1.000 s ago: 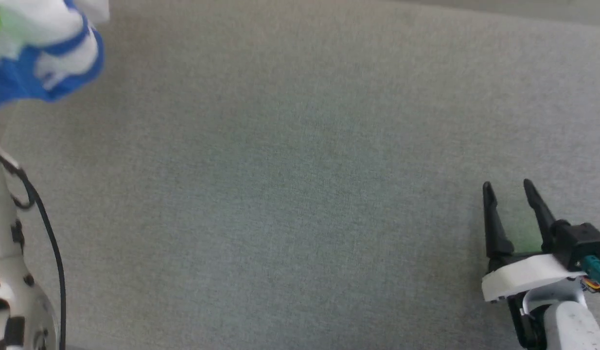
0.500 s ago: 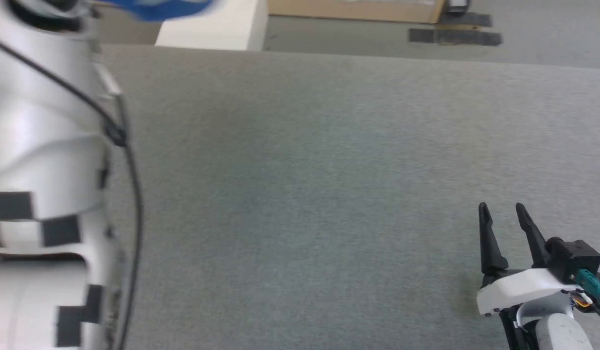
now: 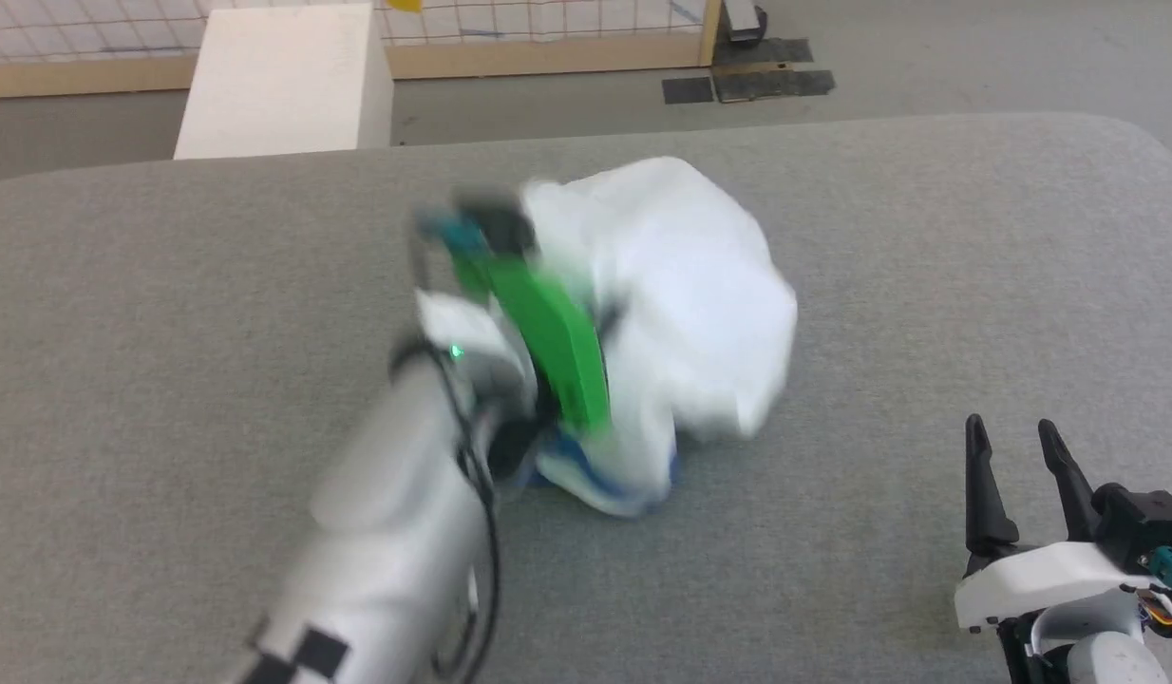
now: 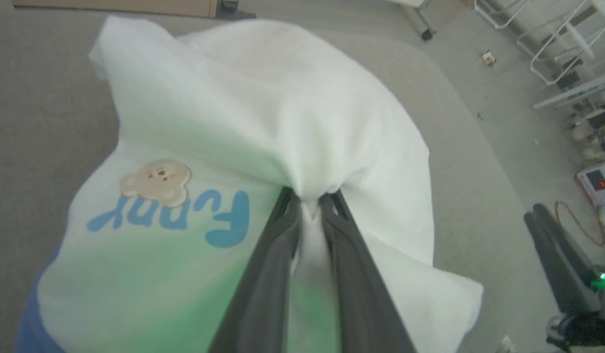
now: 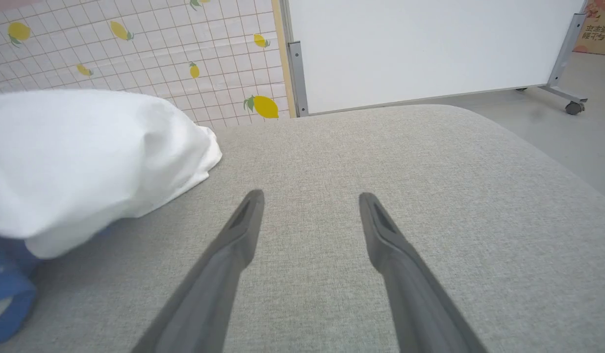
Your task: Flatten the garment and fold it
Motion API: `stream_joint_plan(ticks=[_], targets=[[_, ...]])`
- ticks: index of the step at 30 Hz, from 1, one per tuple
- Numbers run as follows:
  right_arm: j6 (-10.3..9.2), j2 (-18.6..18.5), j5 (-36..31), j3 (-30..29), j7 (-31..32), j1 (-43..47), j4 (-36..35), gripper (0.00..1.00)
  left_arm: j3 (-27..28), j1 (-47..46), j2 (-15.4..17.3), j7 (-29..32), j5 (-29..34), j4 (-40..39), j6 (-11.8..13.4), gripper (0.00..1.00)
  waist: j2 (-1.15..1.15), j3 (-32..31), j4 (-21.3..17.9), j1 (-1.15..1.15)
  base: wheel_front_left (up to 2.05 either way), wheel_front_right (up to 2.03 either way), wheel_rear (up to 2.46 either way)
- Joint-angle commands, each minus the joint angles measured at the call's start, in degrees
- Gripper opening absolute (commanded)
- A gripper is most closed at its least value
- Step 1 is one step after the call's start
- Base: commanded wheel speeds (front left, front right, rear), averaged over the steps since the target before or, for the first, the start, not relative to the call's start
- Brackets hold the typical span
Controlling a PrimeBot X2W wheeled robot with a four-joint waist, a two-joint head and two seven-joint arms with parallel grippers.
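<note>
Left forearm (image 3: 387,560) was pale grey: black square markers (image 3: 311,651), black cable (image 3: 477,532), green strip (image 3: 548,342). Right gripper (image 3: 1011,426): two dark tapered fingers (image 3: 985,494), white mount (image 3: 1032,575), teal connector (image 3: 1170,568).

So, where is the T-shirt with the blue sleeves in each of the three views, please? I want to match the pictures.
Head view: the garment is a white bundle in the middle, blue edge at its bottom.
Left wrist view: garment across the middle and left, pinched by the left pincer.
Right wrist view: garment at the left edge.
Shared landmark: the grey table beneath it.
</note>
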Motion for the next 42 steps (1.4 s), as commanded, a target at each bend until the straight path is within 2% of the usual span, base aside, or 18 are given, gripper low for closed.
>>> stream_joint_plan(ticks=[1, 6, 9, 10, 11, 17, 21, 25, 27, 30, 32, 36, 41, 42], targets=[[-0.09, 0.04, 0.03, 0.06, -0.37, 0.4, -0.02, 1.0, -2.42, 2.48, -0.05, 2.11, 0.06, 2.44, 0.8, 0.0, -0.01, -0.08, -0.43, 0.0, 0.0, 0.0, 0.0], [-0.09, 0.04, 0.34, -0.08, -0.38, 0.79, -0.08, 1.0, -9.14, 6.93, -0.06, 9.97, -0.31, 8.6, 1.16, 0.0, -0.01, -0.66, -0.06, 0.0, 0.0, 0.0, 0.0], [-0.09, 0.04, 0.6, 0.22, -0.38, 1.27, 0.06, 1.0, -10.01, 8.02, -0.06, 12.36, -2.94, 9.05, 1.15, 0.0, -0.01, -1.49, 0.71, 0.0, 0.0, 0.0, 0.0], [-0.09, 0.04, 0.66, 0.28, -0.38, 1.46, 0.11, 1.0, -9.65, 8.08, -0.06, 12.44, -4.1, 8.63, 1.4, 0.09, -0.01, -1.83, 0.99, 0.0, 0.0, 0.0, 0.0], [-0.09, 0.04, 0.68, 0.31, -0.38, 1.7, 0.14, 1.0, -8.97, 7.95, -0.06, 11.99, -5.58, 7.73, 1.69, 1.0, -0.01, -2.27, 1.38, 0.0, 0.0, 0.0, 0.0], [-0.09, 0.04, 1.26, 0.68, -0.39, 2.7, 0.09, 1.0, -1.92, 6.22, -0.07, 5.82, -12.88, 1.71, 3.01, 1.0, -0.01, -4.85, 3.46, 0.0, 0.0, 0.0, 0.0], [-0.09, 0.04, 2.01, 1.06, -0.39, 3.11, 0.13, 1.0, 4.29, 5.15, 1.96, -3.47, -13.65, -3.0, 1.93, 1.0, -0.01, -6.3, 4.45, 0.0, 0.0, 0.0, 0.0], [-0.09, 0.04, 2.42, 1.48, -0.39, 3.07, 0.24, 1.0, 9.01, 6.32, 6.11, -16.16, -9.76, -6.57, 1.78, 1.0, -0.01, -7.16, 5.13, 0.0, 0.0, 0.0, 0.0], [-0.09, 0.04, 2.69, 1.71, -0.39, 3.02, 0.17, 1.0, 10.14, 7.8, 8.54, -21.82, -6.51, -7.62, 2.54, 1.0, -0.01, -7.47, 5.3, 0.0, 0.0, 0.0, 0.0], [-0.09, 0.04, 2.96, 2.13, -0.16, 3.1, 0.19, 1.0, 10.65, 11.03, 12.27, -30.34, -0.16, -9.08, 4.86, 1.0, -0.01, -7.89, 5.5, 0.0, 0.0, 0.0, 0.0], [-0.09, 0.04, 3.11, 2.69, 0.6, 3.12, 0.31, 1.0, 10.71, 13.6, 14.5, -33.8, 4.41, -10.64, 6.68, 1.0, -0.01, -8.1, 5.35, 0.0, 0.0, 0.0, 0.0], [-0.09, 0.04, 3.35, 3.0, 2.23, 3.48, 0.32, 1.0, 10.72, 20.71, 15.89, -35.31, 10.82, -14.31, 10.2, 1.0, -0.01, -8.78, 5.16, 0.0, 0.0, 0.0, 0.0], [-0.09, 0.04, 3.06, 2.06, 4.53, 4.24, 0.61, 1.0, 9.92, 27.88, 15.15, -35.47, 14.21, -17.25, 11.13, 1.0, -0.01, -9.42, 5.05, 0.0, 0.0, 0.0, 0.0], [-0.09, 0.04, 3.29, 2.36, 7.39, 4.26, 0.79, 1.0, 9.68, 30.89, 14.32, -35.48, 15.3, -17.83, 11.29, 1.0, -0.01, -9.32, 5.08, 0.0, 0.0, 0.0, 0.0]])
